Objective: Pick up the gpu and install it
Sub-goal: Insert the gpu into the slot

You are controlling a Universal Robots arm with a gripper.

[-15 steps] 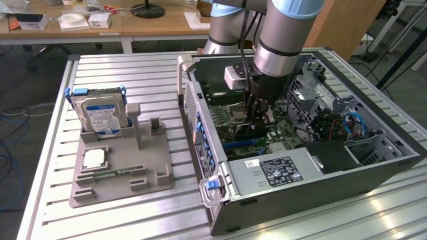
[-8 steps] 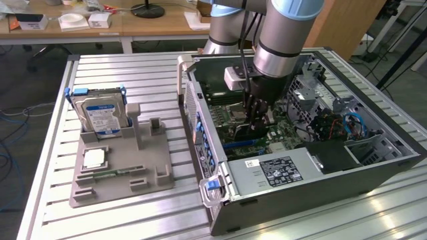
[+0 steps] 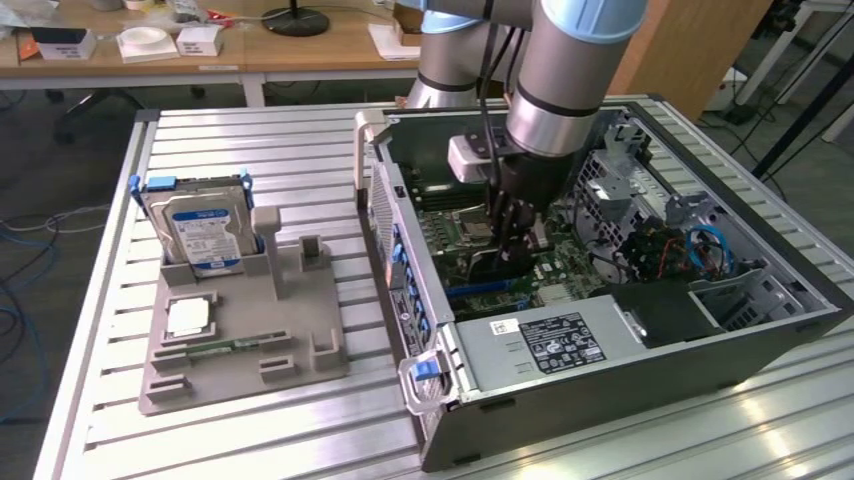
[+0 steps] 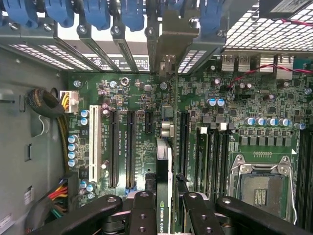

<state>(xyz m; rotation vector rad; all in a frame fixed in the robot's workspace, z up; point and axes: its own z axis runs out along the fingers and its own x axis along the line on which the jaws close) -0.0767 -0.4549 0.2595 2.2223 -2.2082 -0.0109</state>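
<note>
The claw [image 4: 164, 208] grips the gpu [image 4: 164, 181] edge-on between its fingers [image 4: 142, 213], down inside the open computer case [image 3: 747, 350] over the motherboard [image 4: 122, 98]. At 9 o'clock on the worktop [image 3: 200, 135] stands 1 hard drive [image 3: 203, 232].

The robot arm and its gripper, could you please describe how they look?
The arm has thick silver-grey cylindrical segments with a pale blue cap and a black ring at the joint. A small grey box sits at the wrist, with dark cables running alongside. The gripper has black linkage fingers with round pivot screws.
</note>
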